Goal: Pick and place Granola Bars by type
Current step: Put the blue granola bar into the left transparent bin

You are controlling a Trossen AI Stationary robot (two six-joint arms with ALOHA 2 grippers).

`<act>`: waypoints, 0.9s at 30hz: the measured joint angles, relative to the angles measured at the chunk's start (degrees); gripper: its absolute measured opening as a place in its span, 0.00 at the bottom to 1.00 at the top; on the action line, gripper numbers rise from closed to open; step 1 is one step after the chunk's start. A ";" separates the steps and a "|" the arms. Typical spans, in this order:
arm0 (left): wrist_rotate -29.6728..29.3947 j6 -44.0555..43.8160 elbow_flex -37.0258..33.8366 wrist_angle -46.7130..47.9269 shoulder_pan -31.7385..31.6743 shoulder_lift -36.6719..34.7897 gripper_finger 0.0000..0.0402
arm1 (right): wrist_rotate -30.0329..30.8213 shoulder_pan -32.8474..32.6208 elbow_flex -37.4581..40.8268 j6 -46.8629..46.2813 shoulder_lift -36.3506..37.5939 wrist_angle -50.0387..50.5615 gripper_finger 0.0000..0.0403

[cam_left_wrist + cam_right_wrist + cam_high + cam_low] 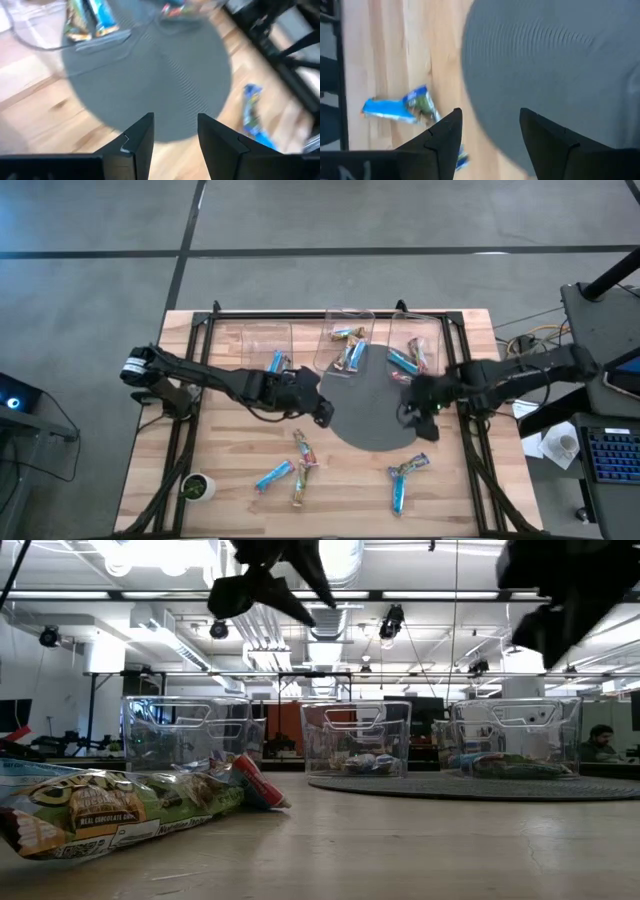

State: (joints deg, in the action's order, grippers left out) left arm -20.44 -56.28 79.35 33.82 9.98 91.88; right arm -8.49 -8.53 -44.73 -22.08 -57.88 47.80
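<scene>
Both the left gripper [175, 132] and right gripper [490, 130] hang open and empty; the bars [300, 460] look light and slippery, best pinched mid-wrapper.

The nearest granola bar [110, 808] wrapper's small print — too blurred to read.

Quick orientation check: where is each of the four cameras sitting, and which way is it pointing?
High view: overhead, straight down on the table; both arms show, left pincer, right pincer.
Low view: at tabletop height, level toward three clear bins; arms hang in from above.
Left wrist view: past its own open fingers onto the grey mat.
Right wrist view: past its own open fingers. Both wrist views share the mat.
</scene>
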 joint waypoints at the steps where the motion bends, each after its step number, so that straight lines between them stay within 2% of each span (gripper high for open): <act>1: 0.06 0.59 0.00 1.13 0.01 0.00 0.33 | 0.79 -2.01 0.64 -2.83 -0.24 0.15 0.47; 7: 1.14 5.51 0.00 4.35 0.02 0.00 0.33 | 5.73 -14.09 2.23 -18.97 -0.36 -0.04 0.47; 11: 3.27 9.28 0.00 4.35 -0.04 -0.04 0.33 | 8.73 -22.33 2.48 -25.45 -1.08 -0.37 0.47; 16: 3.24 9.69 0.00 4.34 -0.36 -0.04 0.33 | 8.60 -29.64 2.93 -26.42 -5.06 -0.54 0.47; 21: 2.95 9.12 -0.02 4.33 -0.97 -0.07 0.33 | 8.54 -32.05 2.98 -28.59 -10.31 -0.91 0.47; 27: 3.25 7.10 -0.02 4.35 -0.98 -0.07 0.33 | 8.48 -32.90 2.98 -20.47 -15.10 -3.48 0.47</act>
State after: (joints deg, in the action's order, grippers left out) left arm -17.19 -49.18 79.33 38.17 8.99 91.81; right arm -0.01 -41.43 -41.76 -42.55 -72.98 44.32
